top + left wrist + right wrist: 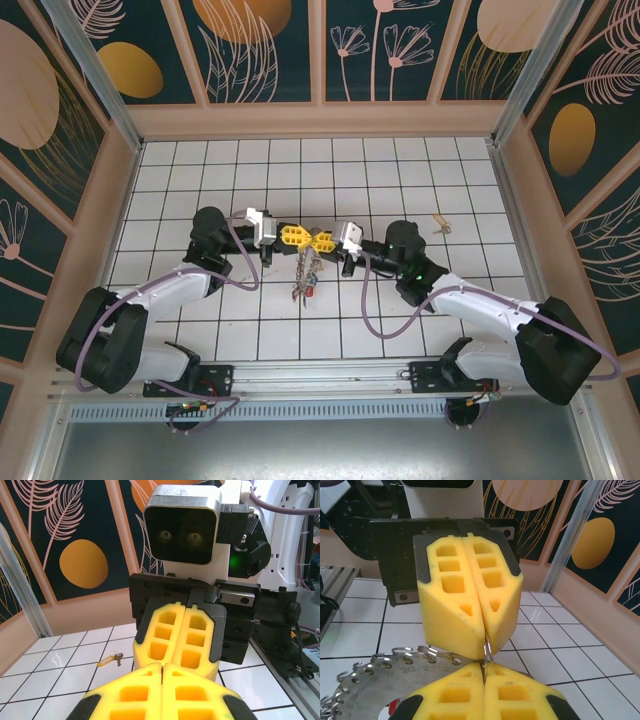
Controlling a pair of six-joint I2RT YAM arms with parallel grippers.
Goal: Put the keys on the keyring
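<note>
My left gripper (482, 641) and right gripper (483, 677) clench one wire loop (488, 652) tip to tip, the keyring (360, 692) dangling below (one tagged key (438, 226) lies well apart). Opposing pulls could tear the loop free.

Yel hand pads (455, 595); grey keyring (365, 690); wht-tile table (450, 180), dk grid.

Stamped numerals, "20" among them, can be read along the keyring's (367, 687) rim, just left of the right gripper (484, 669); the neighbouring numerals are blurred.
</note>
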